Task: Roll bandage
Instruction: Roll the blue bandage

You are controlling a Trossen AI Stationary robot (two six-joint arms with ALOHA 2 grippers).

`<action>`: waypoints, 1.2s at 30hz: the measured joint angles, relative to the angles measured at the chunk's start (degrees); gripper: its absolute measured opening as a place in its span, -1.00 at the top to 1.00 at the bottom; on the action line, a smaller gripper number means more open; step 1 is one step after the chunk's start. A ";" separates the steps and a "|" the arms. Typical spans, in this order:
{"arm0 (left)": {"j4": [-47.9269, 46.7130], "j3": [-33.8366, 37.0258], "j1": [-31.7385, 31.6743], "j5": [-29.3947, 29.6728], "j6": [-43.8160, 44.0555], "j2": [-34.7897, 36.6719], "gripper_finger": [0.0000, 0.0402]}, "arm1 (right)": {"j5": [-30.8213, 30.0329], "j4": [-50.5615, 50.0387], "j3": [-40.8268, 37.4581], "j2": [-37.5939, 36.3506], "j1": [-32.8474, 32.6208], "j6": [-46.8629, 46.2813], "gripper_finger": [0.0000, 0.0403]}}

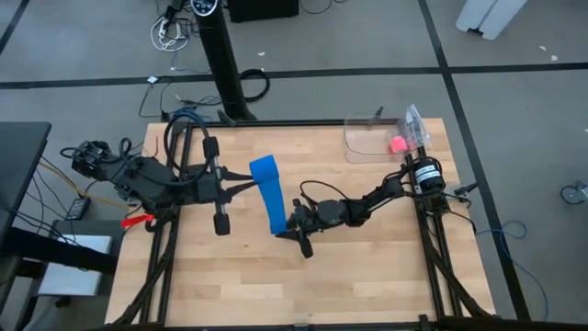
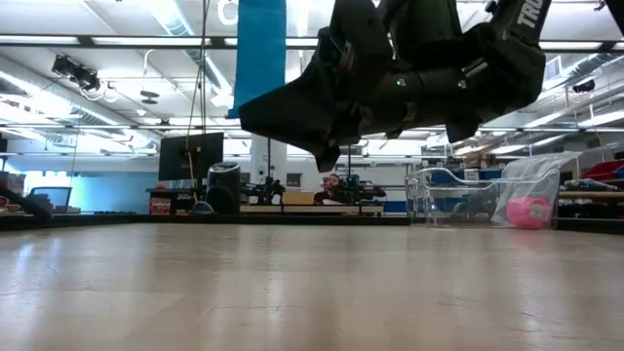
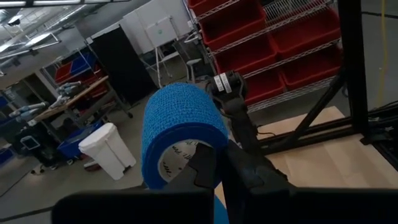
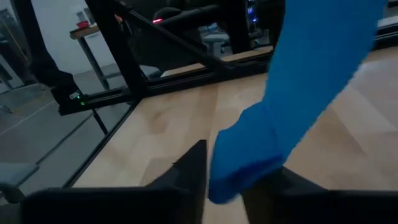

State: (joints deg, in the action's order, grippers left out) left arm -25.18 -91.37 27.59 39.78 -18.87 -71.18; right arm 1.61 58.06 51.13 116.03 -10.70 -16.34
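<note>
The bandage is a bright blue band, partly wound into a hollow-centred coil [image 3: 180, 124] and partly a flat strip [image 1: 273, 202]. My left gripper [image 1: 246, 184] holds the coil [image 1: 265, 168] high above the table's middle. From there the strip runs down toward the near edge to my right gripper [image 1: 289, 225], which is shut on its free end above the wood. In the low view the strip [image 2: 260, 54] hangs beside the dark right gripper [image 2: 331, 136], clear of the tabletop. My left gripper grips the coil's wall [image 3: 219, 146] at its open end, with one finger [image 3: 202, 165] seemingly inside the hollow and the other [image 3: 252, 177] outside. The fingers come in level from the table's left. The coil is lifted clear, its axis along the fingers. My right gripper pinches the strip's free end [image 4: 242, 168] between its two fingers [image 4: 193, 168], which come in nearly level from the table's right, across the strip. The end sits bunched between the fingers, clear of the table. The strip rises straight from there toward the coil.
A clear plastic container [image 1: 367, 142] with a small pink ball [image 1: 398, 144] stands at the far right of the table, and also shows in the low view as a clear container [image 2: 468, 195] and pink ball [image 2: 531, 210]. Bare wood [image 1: 367, 276] lies near the front edge.
</note>
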 joint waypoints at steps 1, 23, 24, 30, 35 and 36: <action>-0.01 0.00 0.00 0.25 0.00 0.00 0.93 | -0.03 -0.01 0.00 0.00 -0.11 0.00 0.72; -7.32 10.86 -0.68 11.85 3.20 0.09 0.93 | -8.59 -4.55 0.09 -15.01 -20.72 7.81 0.99; -7.28 12.10 -0.87 11.86 3.78 0.09 0.93 | -9.49 -5.79 0.09 -16.62 -21.42 8.96 0.99; -3.46 21.51 -1.89 12.04 4.48 0.07 0.93 | -15.15 -12.20 0.50 -24.10 -23.62 13.75 0.99; 1.60 29.38 -3.02 12.12 4.56 0.07 0.93 | -16.87 -17.87 4.25 -26.54 -23.76 16.35 0.99; 2.77 30.73 -3.13 12.10 4.50 0.06 0.93 | -17.85 -19.18 5.43 -26.70 -23.76 17.25 0.99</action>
State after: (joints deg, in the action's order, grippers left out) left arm -22.41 -60.64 24.46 51.88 -14.38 -71.12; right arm -16.24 38.88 56.57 89.33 -34.46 0.92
